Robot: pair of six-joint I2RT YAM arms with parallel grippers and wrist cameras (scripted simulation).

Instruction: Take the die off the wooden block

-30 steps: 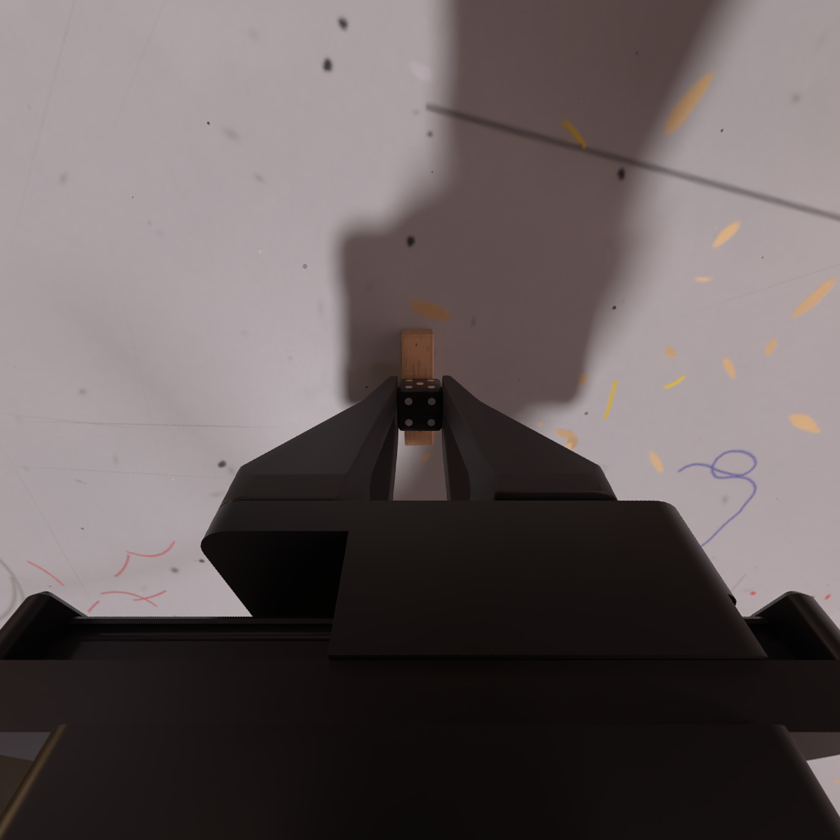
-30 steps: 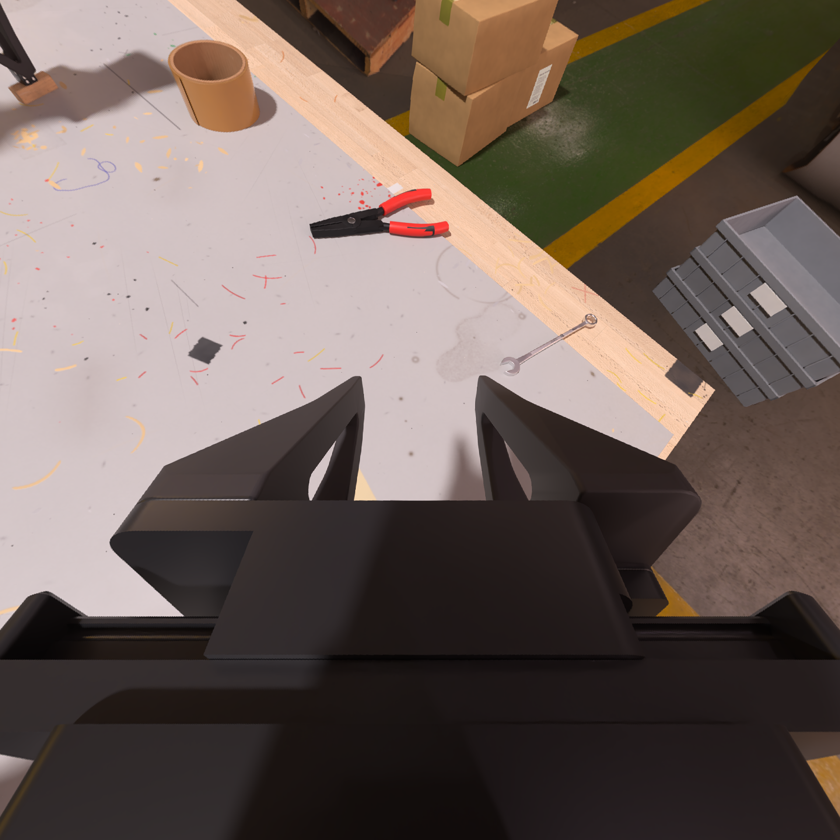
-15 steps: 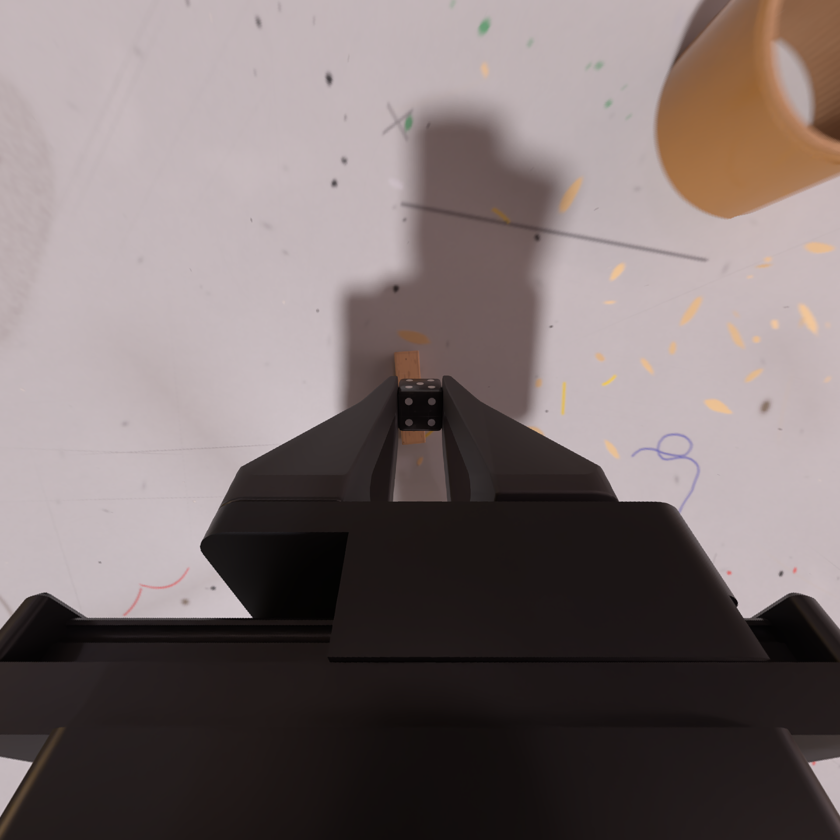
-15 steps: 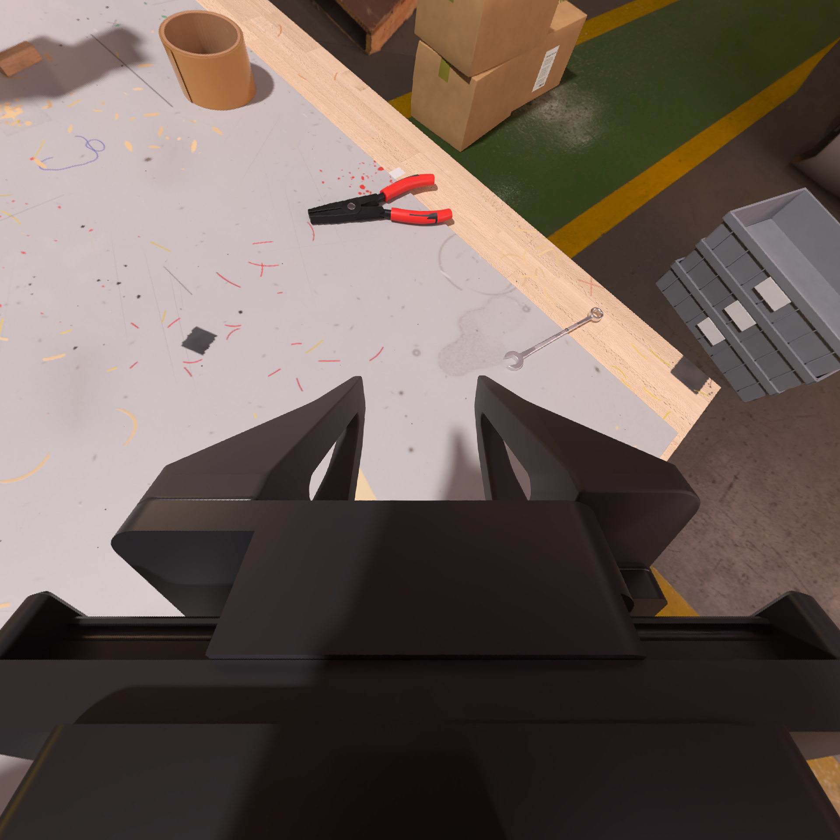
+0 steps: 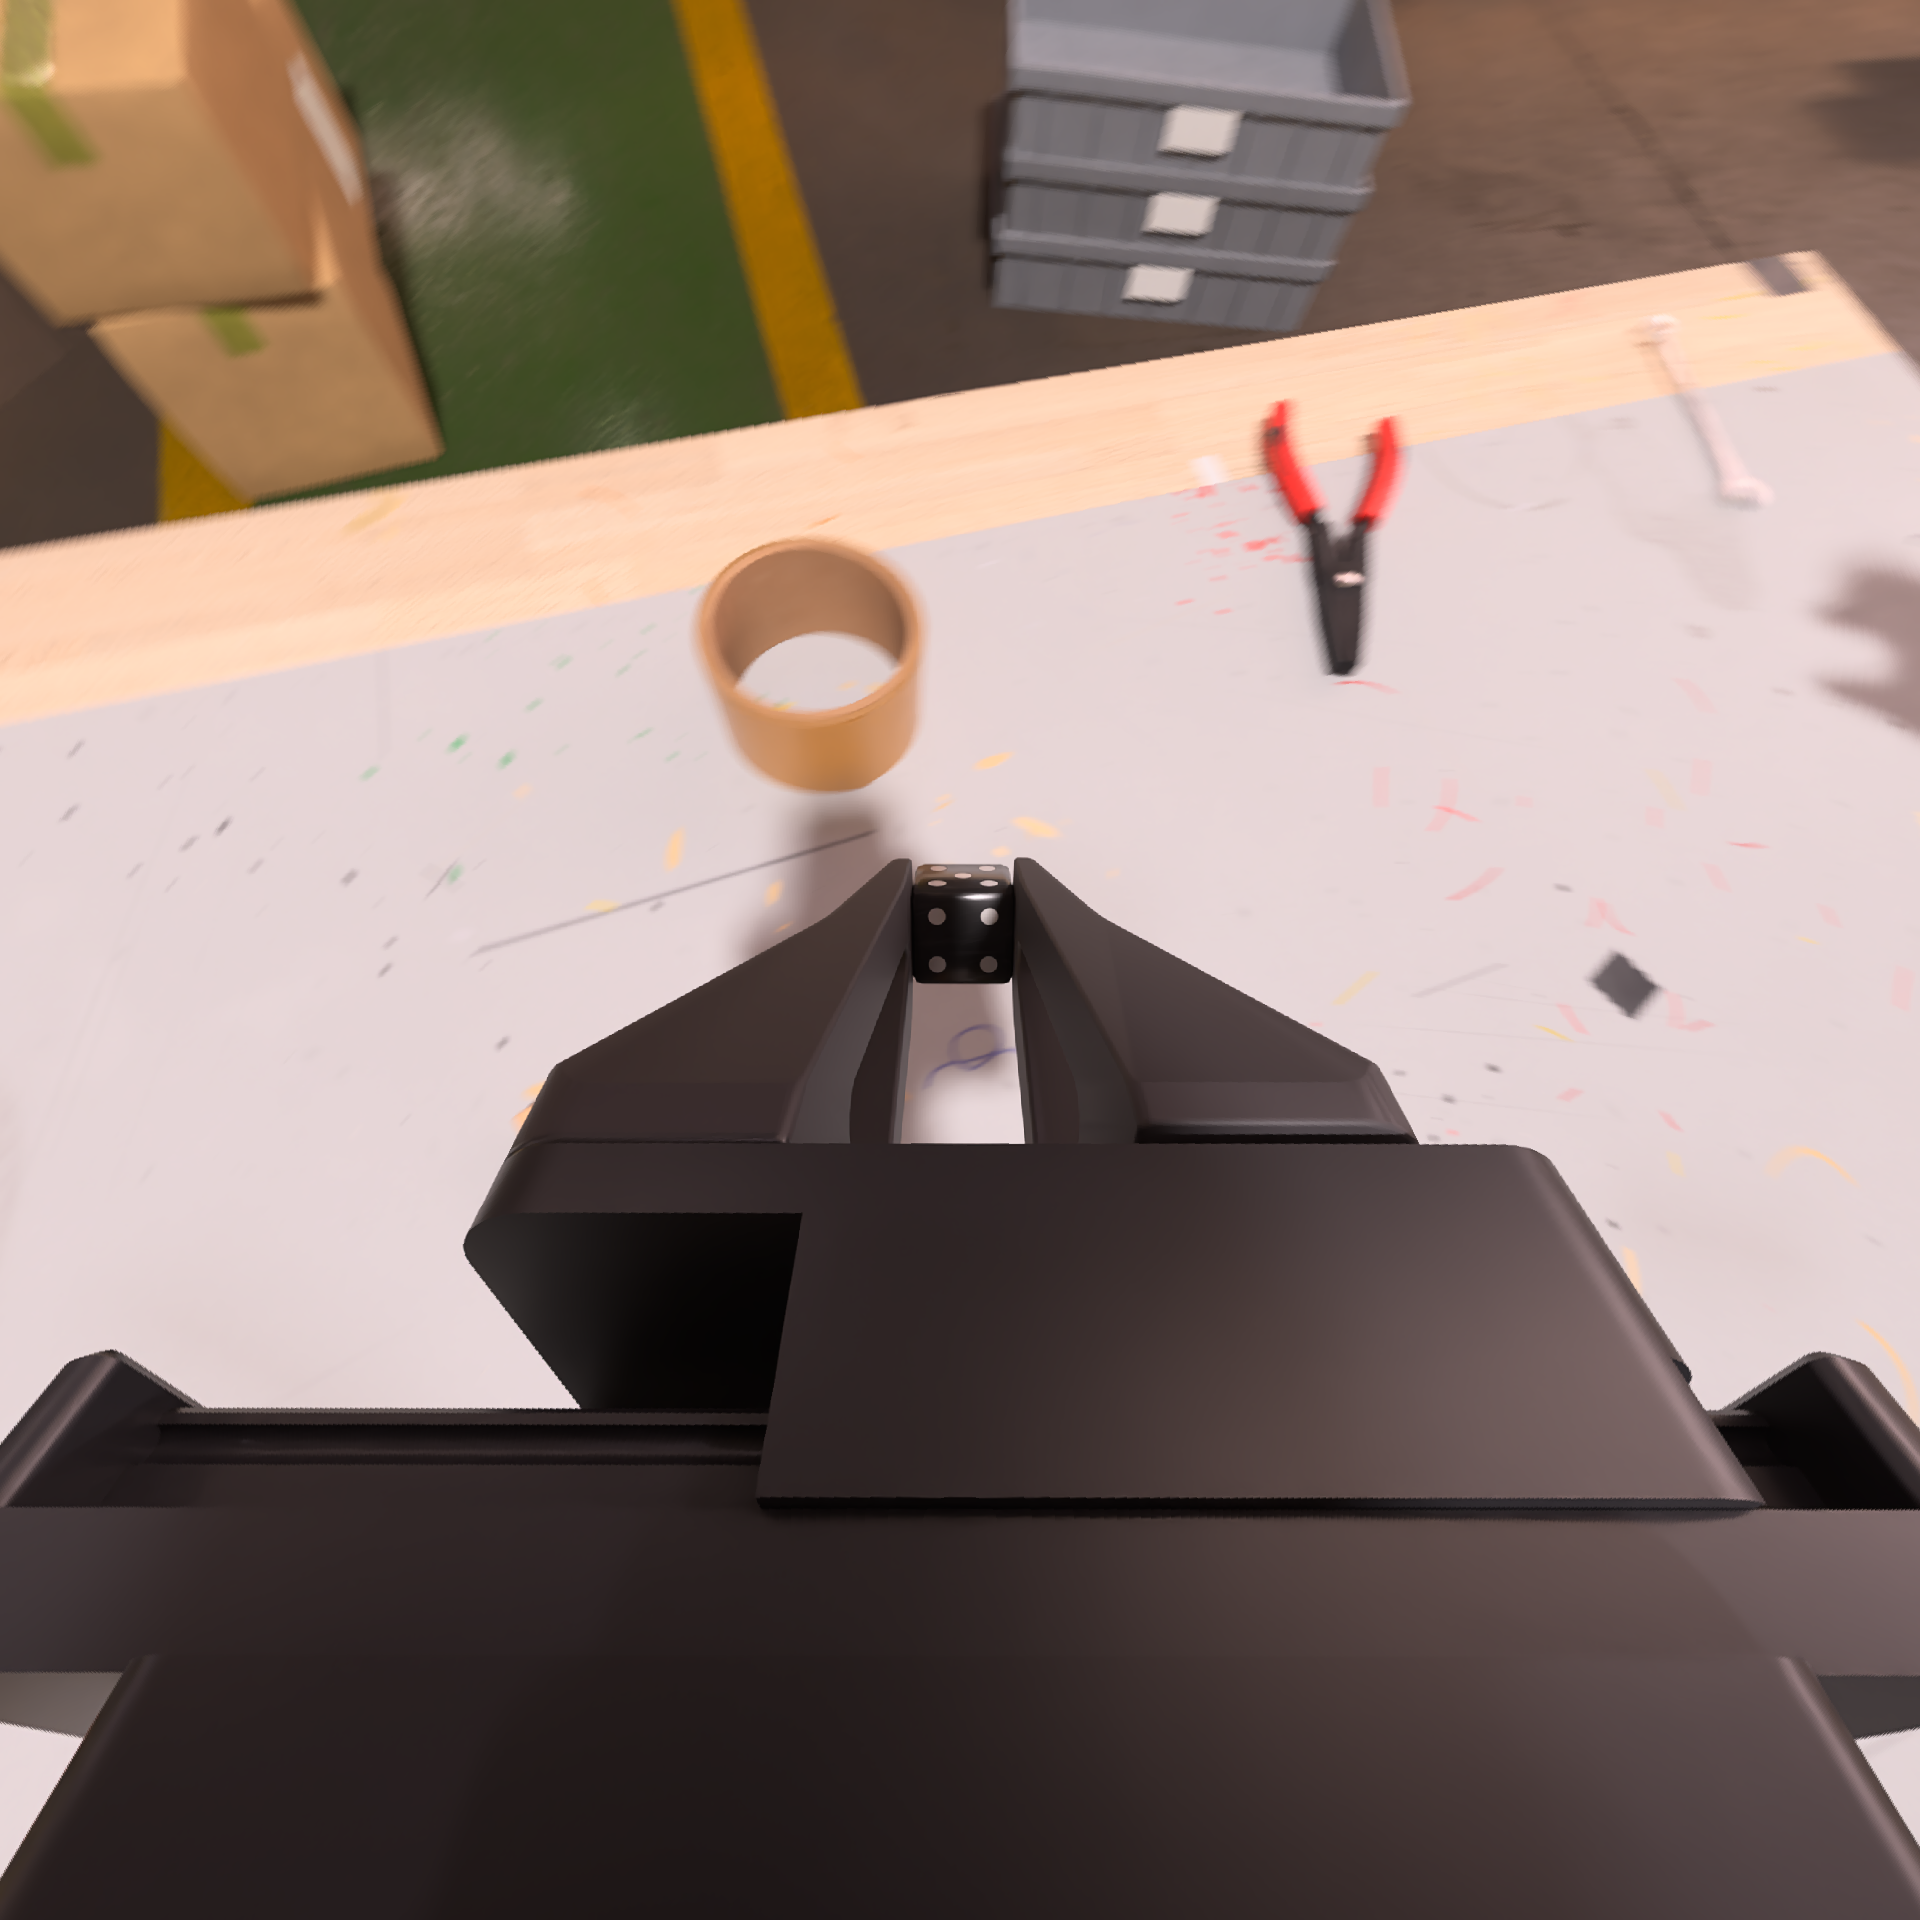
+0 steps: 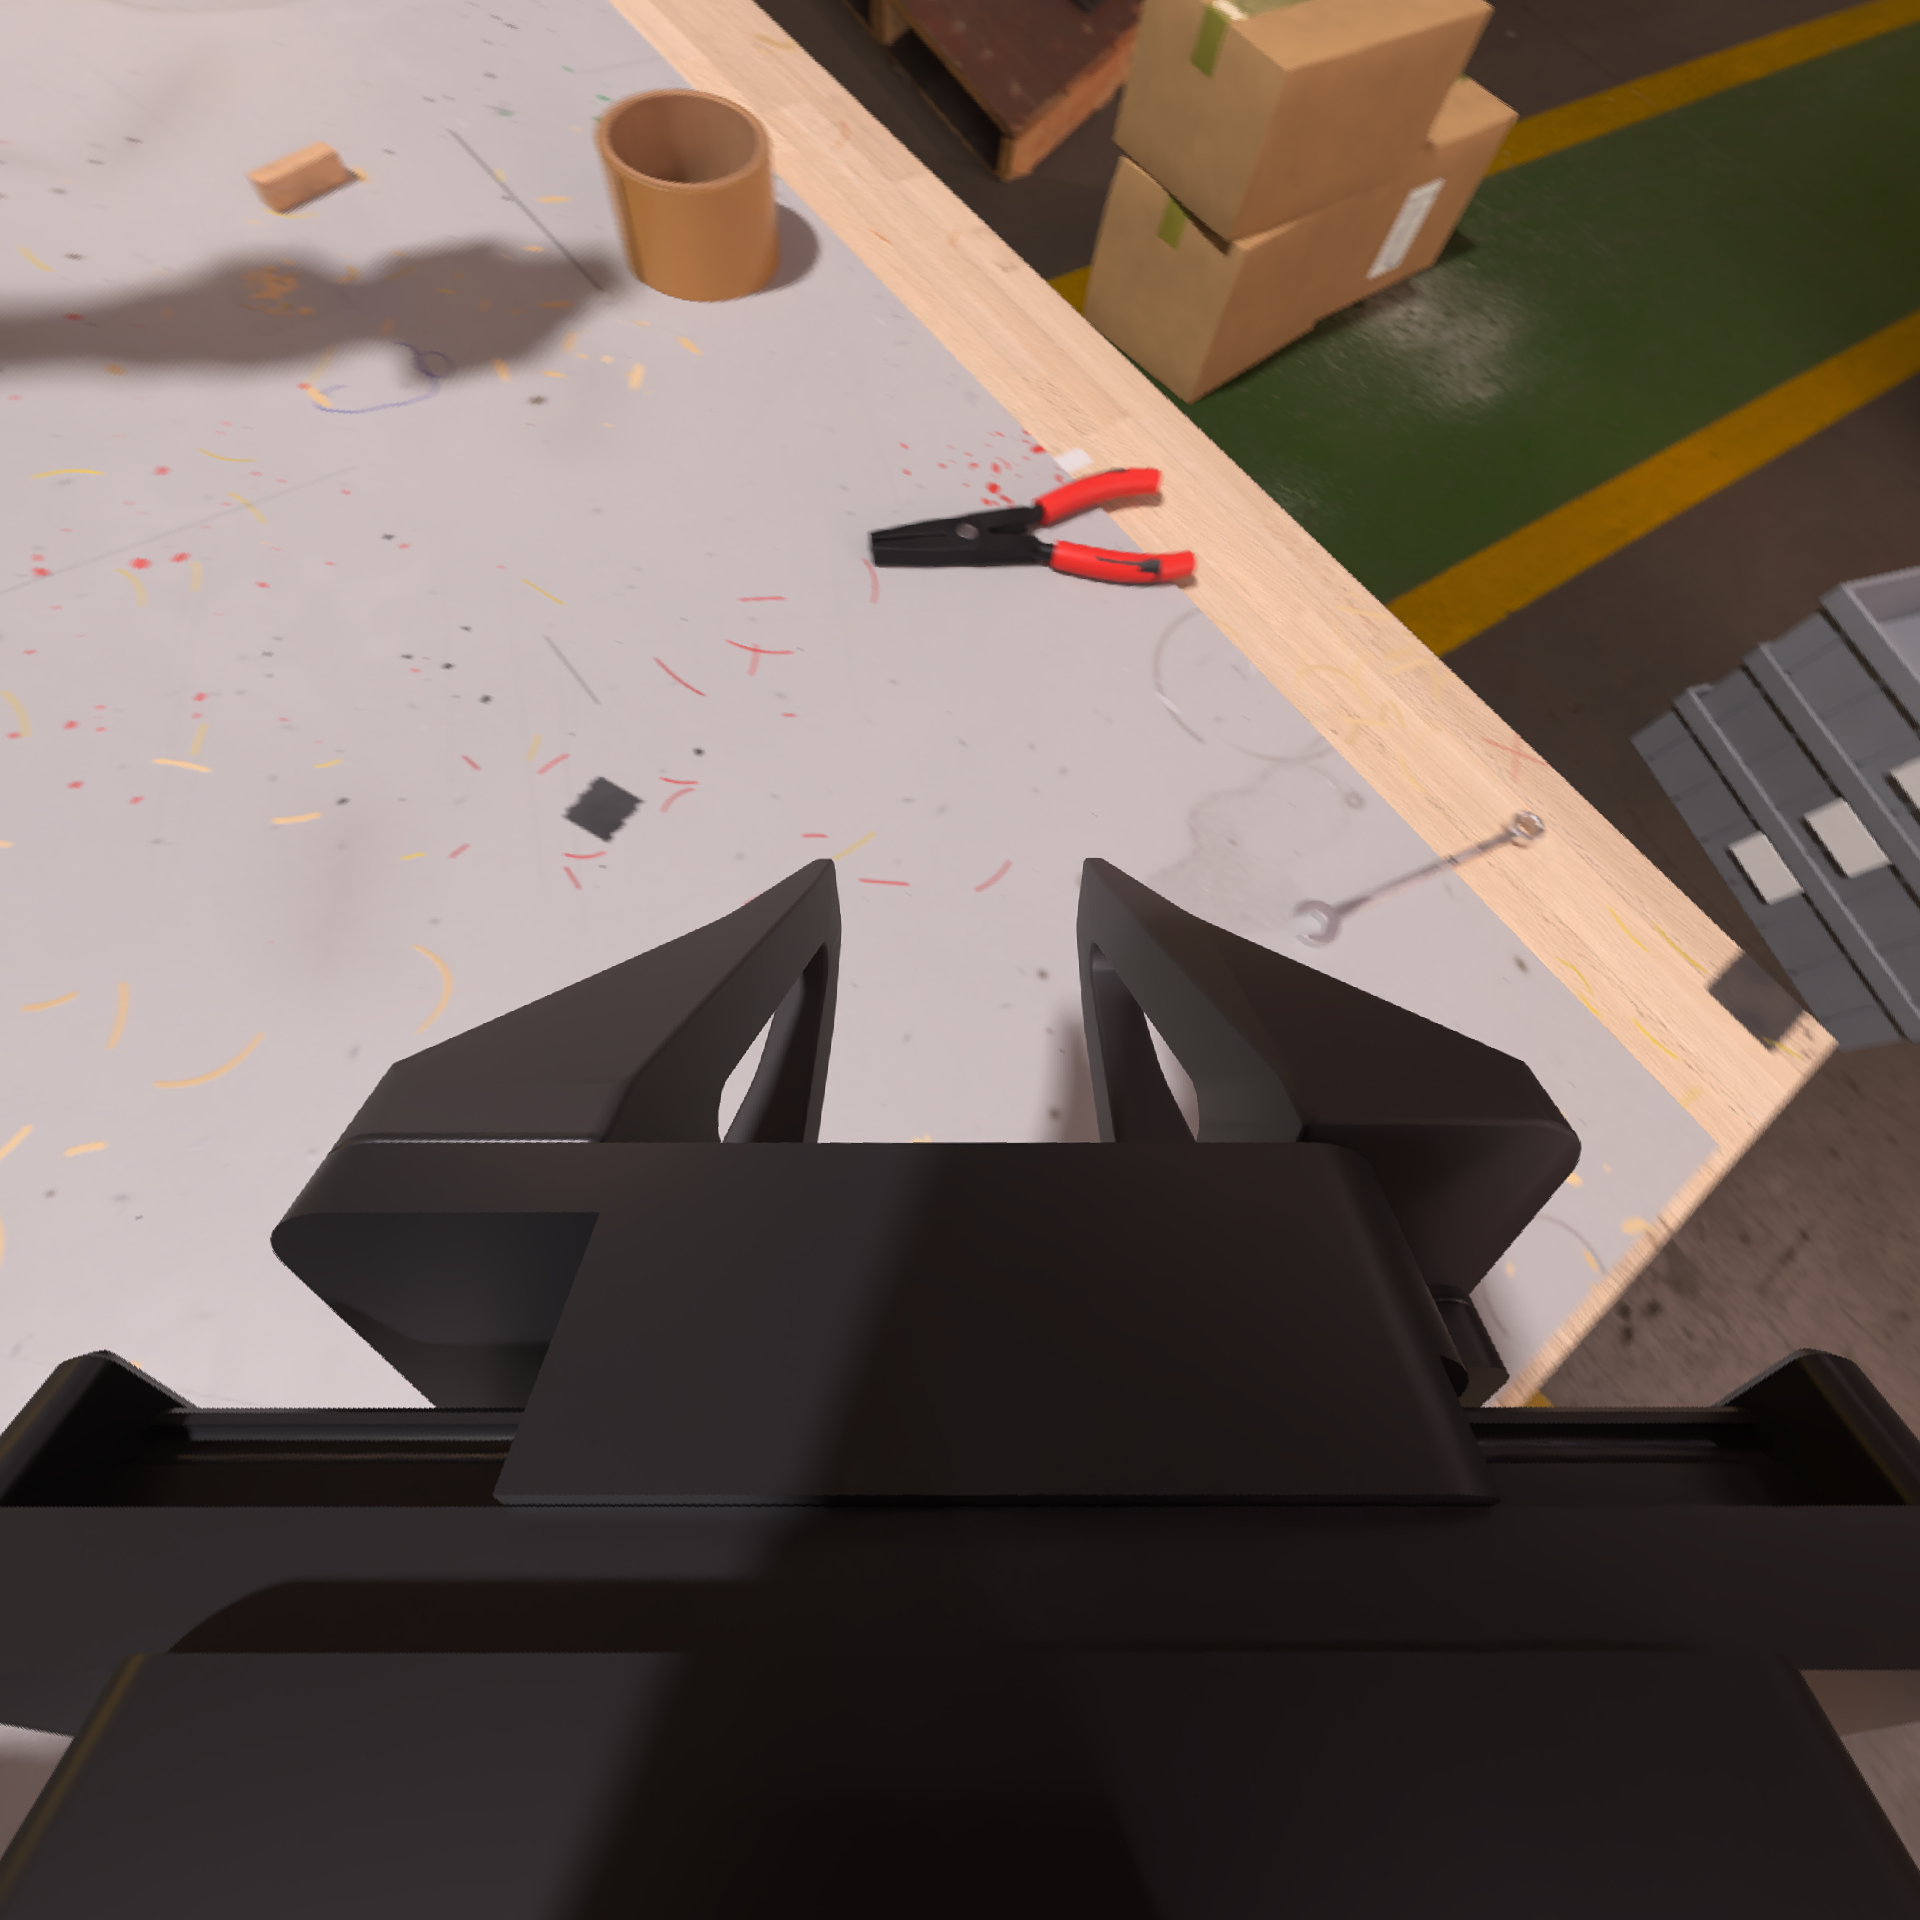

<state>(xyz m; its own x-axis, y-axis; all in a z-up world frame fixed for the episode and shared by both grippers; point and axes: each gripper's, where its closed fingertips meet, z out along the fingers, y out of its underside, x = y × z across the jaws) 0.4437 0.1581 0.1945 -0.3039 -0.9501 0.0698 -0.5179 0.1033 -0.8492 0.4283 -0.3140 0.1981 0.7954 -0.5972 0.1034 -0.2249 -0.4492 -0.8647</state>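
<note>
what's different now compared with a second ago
The left gripper, shut on the die throughout, has carried it up and away from the wooden block, which now lies bare on the table. Its view has swung toward the cardboard ring. The right gripper stayed open and empty.

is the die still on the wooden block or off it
Off. The die sits clamped in the left end effector, while the wooden block lies bare on the table.

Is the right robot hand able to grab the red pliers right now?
Probably yes. The right gripper is open and empty, and the pliers lie flat on the table ahead of it with nothing between them. Only the cardboard tube and wrench sit nearby, well clear.
</note>
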